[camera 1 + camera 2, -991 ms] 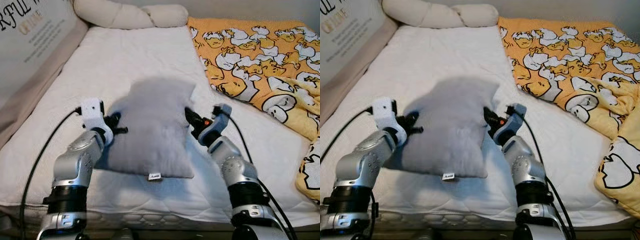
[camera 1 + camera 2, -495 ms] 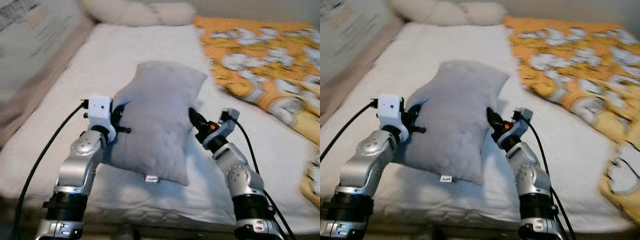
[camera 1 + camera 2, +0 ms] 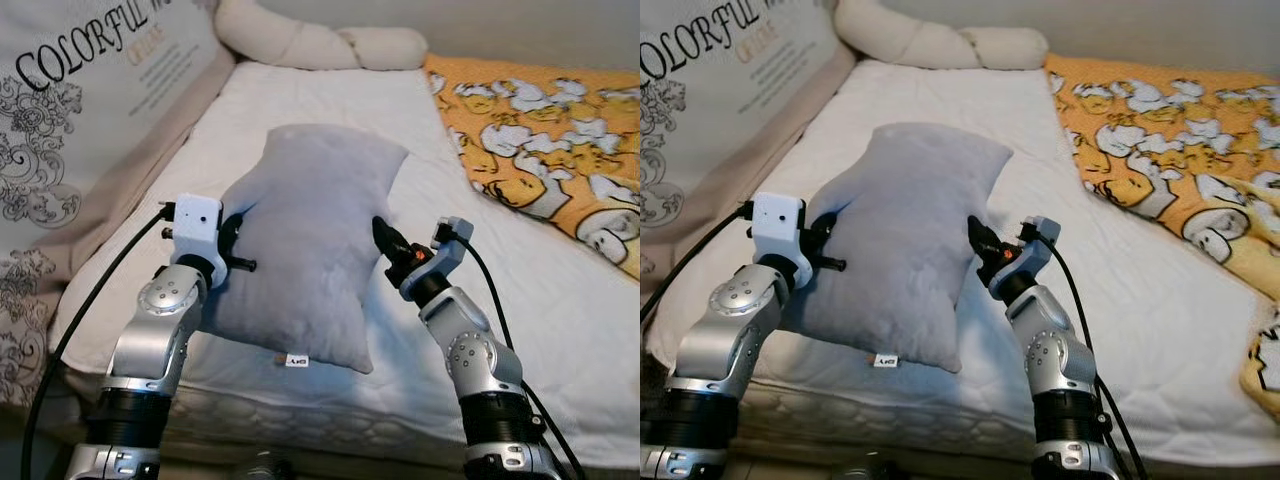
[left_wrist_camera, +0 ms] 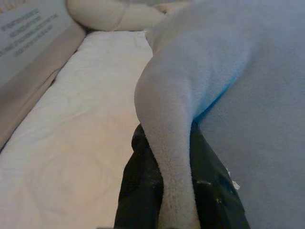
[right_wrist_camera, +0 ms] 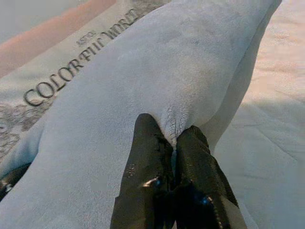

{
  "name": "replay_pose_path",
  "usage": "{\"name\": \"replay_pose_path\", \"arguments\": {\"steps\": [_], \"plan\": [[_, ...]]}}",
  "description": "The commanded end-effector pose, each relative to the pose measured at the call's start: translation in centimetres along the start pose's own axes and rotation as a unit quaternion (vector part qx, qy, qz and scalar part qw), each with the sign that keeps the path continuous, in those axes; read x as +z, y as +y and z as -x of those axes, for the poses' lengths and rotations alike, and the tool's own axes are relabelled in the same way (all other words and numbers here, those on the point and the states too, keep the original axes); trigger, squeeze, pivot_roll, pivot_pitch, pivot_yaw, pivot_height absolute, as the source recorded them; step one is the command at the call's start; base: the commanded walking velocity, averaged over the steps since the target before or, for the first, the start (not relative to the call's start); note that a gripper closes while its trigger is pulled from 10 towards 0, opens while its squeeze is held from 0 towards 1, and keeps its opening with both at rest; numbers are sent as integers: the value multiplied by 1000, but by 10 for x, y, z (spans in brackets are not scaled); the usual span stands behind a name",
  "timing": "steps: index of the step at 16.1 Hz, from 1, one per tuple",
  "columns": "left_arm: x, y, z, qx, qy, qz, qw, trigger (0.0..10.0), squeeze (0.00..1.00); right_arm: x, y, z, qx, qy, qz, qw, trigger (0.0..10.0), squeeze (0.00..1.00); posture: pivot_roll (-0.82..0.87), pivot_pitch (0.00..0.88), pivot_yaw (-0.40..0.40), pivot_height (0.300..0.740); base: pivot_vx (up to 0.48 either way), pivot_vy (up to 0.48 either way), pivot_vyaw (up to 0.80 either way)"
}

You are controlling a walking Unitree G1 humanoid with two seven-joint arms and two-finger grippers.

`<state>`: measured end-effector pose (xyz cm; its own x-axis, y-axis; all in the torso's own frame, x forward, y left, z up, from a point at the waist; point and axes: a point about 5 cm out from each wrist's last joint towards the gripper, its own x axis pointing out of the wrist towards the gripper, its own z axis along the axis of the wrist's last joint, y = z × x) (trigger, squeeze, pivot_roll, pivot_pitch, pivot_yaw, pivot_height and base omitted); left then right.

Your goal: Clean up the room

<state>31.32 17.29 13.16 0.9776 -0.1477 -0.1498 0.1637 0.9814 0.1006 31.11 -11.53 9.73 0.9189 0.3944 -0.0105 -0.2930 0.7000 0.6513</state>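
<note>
Left eye view: soft, light-looking grey pillow (image 3: pixel 310 250) on the bed (image 3: pixel 300 100), its edges pinched at 9 o'clock by the left gripper (image 3: pixel 232 252) and at 3 o'clock by the right gripper (image 3: pixel 388 243).

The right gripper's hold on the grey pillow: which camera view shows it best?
The right wrist view: the right gripper pinches a fold of the grey pillow between its black fingers. Both eye views show it at the pillow's right edge, small and partly hidden. The left wrist view shows the left gripper clamping the opposite edge.

A home bedroom: white mattress (image 3: pixel 300 110), duck-print blanket (image 3: pixel 540 130), bolster (image 3: pixel 320 45).
</note>
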Motion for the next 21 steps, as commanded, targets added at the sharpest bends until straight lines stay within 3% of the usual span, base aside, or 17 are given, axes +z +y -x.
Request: {"name": "replay_pose_path", "arguments": {"steps": [1, 4, 14, 17, 21], "plan": [[9, 7, -1, 18, -18, -20, 999, 10000, 0, 14, -6, 5, -19, -34, -1, 999, 10000, 0, -41, 0, 9, 740, 0, 337, -800], [10, 6, -3, 14, -19, -24, 999, 10000, 0, 15, -7, 6, -21, -39, -7, 999, 10000, 0, -46, 0, 14, 740, 0, 336, -800], [14, -1, -16, -10, -22, -37, 999, 10000, 0, 14, -13, 13, -47, -46, -2, 998, 10000, 0, -84, 0, 54, 740, 0, 359, 0], [14, -2, -18, -13, -21, -37, 999, 10000, 0, 13, -13, 15, -52, -43, 0, 998, 10000, 0, -93, 0, 60, 740, 0, 441, -800], [13, -2, -19, -12, -20, -36, 999, 10000, 0, 13, -14, 16, -58, -40, 0, 998, 10000, 0, -94, 0, 60, 740, 0, 450, 0]]}}
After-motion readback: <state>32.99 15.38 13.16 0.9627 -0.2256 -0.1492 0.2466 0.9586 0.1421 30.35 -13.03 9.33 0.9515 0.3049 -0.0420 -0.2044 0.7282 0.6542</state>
